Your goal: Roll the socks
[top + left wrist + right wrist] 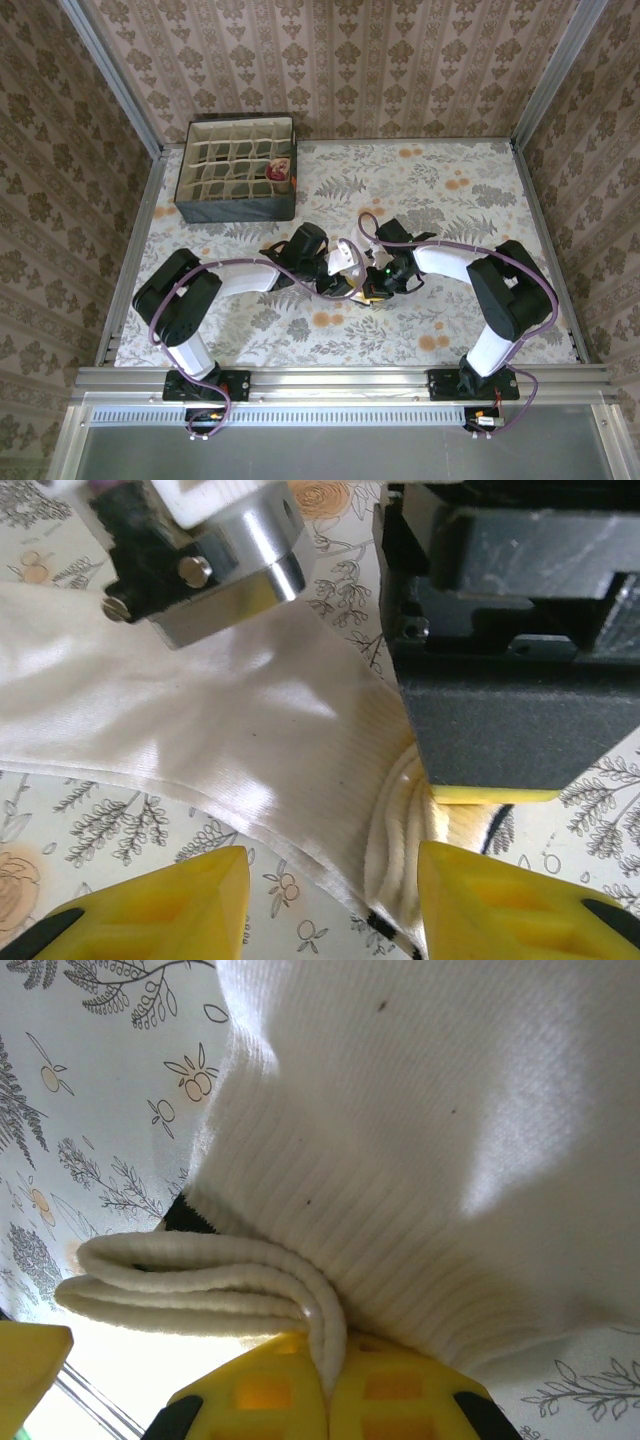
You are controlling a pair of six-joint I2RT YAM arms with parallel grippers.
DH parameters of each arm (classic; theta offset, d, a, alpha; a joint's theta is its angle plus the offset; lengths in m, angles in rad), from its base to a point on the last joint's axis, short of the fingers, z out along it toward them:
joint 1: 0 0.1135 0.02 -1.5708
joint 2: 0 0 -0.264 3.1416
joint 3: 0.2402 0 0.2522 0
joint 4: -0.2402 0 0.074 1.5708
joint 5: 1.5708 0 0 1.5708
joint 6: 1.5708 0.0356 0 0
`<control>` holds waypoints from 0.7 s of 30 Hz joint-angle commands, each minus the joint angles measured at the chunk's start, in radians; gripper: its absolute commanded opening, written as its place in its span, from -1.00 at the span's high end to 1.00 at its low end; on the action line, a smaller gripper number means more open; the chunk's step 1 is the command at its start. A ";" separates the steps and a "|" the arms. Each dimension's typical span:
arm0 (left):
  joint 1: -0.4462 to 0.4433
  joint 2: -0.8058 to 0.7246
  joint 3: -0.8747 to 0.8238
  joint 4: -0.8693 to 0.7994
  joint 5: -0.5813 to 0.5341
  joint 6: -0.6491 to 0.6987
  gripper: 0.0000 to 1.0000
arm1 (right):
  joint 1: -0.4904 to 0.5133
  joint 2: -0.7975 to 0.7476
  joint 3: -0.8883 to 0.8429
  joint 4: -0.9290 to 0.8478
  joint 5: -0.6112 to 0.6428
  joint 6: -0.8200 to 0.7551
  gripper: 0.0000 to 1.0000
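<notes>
Pins the folded cuff of the cream sock with the right gripper, yellow fingers clenched tight on a ridge of ribbed cloth, presumably so the doubled layers cannot spring open. Leaves the rest of the sock spread flat on the table near its middle, between the two arms, with a dark stripe showing just where the cuff turns over. Sets the left gripper just beside that pinch, released: fingers apart, straddling the sock's near edge and the bunched cuff, patterned tabletop visible between them, nothing grasped. Seems placed that way to take a fresh hold next to the anchor, one claw fixing the cloth while the other turns it. Looks barely begun as a roll, judging by the long flat stretch of fabric beyond the fold. Cannot count the turns from overhead, where both wrists crowd over the sock. Shows at the table's far left a compartment box with what may be a reddish sock already rolled in one cell, though too small to be sure. Calls for a close, low bite next, since thin, slack cloth could slip past half-spread fingers.
</notes>
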 commanded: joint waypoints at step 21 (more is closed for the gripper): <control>0.005 0.148 0.113 -0.135 0.056 -0.070 0.51 | 0.013 0.029 -0.080 -0.077 0.085 -0.015 0.89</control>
